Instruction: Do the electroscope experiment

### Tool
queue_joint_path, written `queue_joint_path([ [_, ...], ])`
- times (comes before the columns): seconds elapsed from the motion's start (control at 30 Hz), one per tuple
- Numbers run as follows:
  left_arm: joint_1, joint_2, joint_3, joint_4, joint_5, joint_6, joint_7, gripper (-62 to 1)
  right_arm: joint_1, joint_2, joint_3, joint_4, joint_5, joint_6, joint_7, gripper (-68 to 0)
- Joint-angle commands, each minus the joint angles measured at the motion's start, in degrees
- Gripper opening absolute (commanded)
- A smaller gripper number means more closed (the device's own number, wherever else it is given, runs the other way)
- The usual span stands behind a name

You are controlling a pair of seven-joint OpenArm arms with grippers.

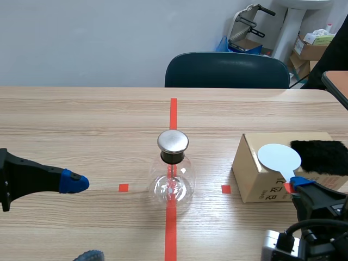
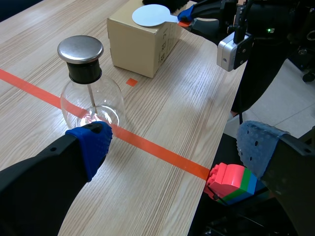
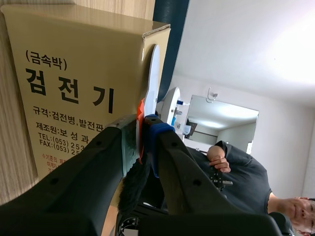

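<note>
The electroscope, a clear glass flask [image 1: 173,184] with a round metal cap [image 1: 173,141], stands on the red tape line at mid-table. To its right, a white disc paddle [image 1: 278,157] lies on top of a cardboard box [image 1: 255,179], and my right gripper [image 1: 296,186] is shut on the paddle's red handle [image 3: 140,123]. A black fur cloth [image 1: 321,156] also lies on the box, beside the disc. My left gripper [image 2: 172,147] stands open to the left of the flask [image 2: 91,103], its near blue pad [image 2: 91,147] well away from the glass.
A dark chair [image 1: 227,69] stands behind the far table edge. Coloured toy bricks [image 2: 231,182] sit below the near table edge. In the right wrist view a person in dark clothes [image 3: 241,172] is seen beyond the box [image 3: 64,88]. Bare wood lies left of the flask.
</note>
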Motion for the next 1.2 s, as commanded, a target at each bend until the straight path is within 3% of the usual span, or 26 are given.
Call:
queue_joint_path([
  [0.0,0.1,0.4,-0.5,0.4,-0.5,0.2,-0.8,-6.5,-0.1,0.6,0.5,1.0,0.3,-0.6,-0.2,-66.4],
  [0.57,0.1,0.4,-0.5,0.4,-0.5,0.4,-0.6,-6.5,-0.1,0.6,0.5,1.0,0.3,-0.5,-0.2,-66.4],
  [0.8,0.1,0.4,-0.5,0.4,-0.5,0.5,-0.6,-6.5,-0.1,0.6,0.5,1.0,0.3,2.5,-0.2,-66.4],
  [1.17,0.1,0.4,-0.5,0.4,-0.5,0.5,-0.6,-6.5,-0.1,0.6,0.5,1.0,0.3,2.5,-0.2,-66.4],
])
